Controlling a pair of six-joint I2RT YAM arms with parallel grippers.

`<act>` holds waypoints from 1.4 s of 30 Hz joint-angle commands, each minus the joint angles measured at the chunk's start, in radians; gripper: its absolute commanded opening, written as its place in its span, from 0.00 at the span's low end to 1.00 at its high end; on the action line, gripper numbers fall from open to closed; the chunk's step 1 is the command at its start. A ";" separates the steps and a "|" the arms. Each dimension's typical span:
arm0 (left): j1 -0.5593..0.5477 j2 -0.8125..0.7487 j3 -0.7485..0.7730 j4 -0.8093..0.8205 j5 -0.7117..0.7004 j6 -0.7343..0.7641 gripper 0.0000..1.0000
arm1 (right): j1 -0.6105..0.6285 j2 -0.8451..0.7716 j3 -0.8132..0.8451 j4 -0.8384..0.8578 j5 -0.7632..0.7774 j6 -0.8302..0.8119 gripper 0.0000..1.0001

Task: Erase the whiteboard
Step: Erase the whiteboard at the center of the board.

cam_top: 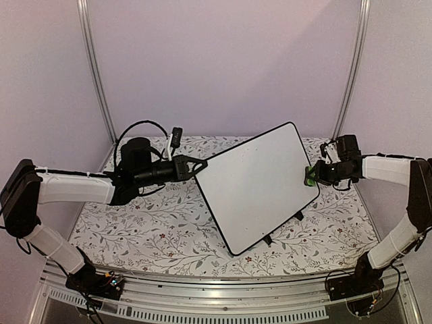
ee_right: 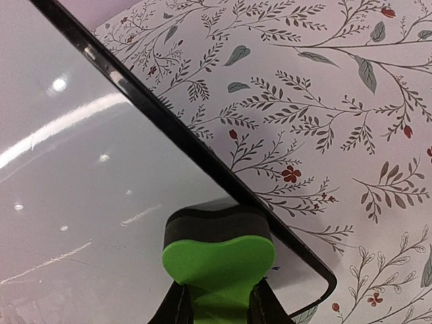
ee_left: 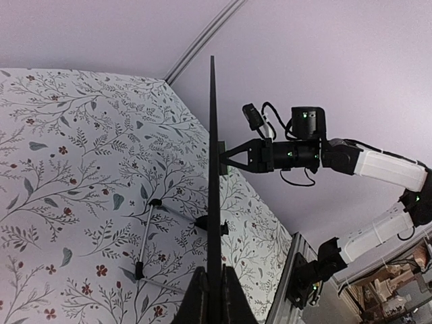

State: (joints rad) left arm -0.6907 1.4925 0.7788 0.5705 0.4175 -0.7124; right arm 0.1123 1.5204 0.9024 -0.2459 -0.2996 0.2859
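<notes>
Standing tilted in the middle of the bench, toward its right side, the whiteboard (cam_top: 260,185) turns its blank face up to the overhead camera. Its long axis runs on a diagonal, from the near left toward the far right corner of the bench. The lower long edge faces the near right corner and rests on small black feet (cam_top: 267,239) set on the flowered cloth (cam_top: 148,229). The upper long edge faces the far left.

The left gripper (cam_top: 201,164) reaches in from the left edge of the bench and meets the board at its left corner. In the left wrist view the whiteboard (ee_left: 213,169) shows edge-on as a thin dark line, and the left gripper (ee_left: 214,297) is clamped on it, one finger tight against each side of the rim.

The right gripper (cam_top: 312,177) comes in from the right edge of the bench, clenched on a green eraser (cam_top: 309,177). In the right wrist view the eraser (ee_right: 217,260) sits between the fingers of the right gripper (ee_right: 217,307). Its dark pad lies on the whiteboard (ee_right: 88,202), just inside the black rim and close to a rounded corner.
</notes>
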 commanded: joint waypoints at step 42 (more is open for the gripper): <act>-0.009 0.040 0.003 -0.004 0.087 0.048 0.02 | -0.063 -0.146 -0.016 0.005 -0.098 0.001 0.00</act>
State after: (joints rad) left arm -0.6868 1.5066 0.7788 0.5968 0.4381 -0.7094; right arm 0.0422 1.4643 0.9016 -0.2462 -0.4030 0.2955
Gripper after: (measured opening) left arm 0.042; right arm 0.236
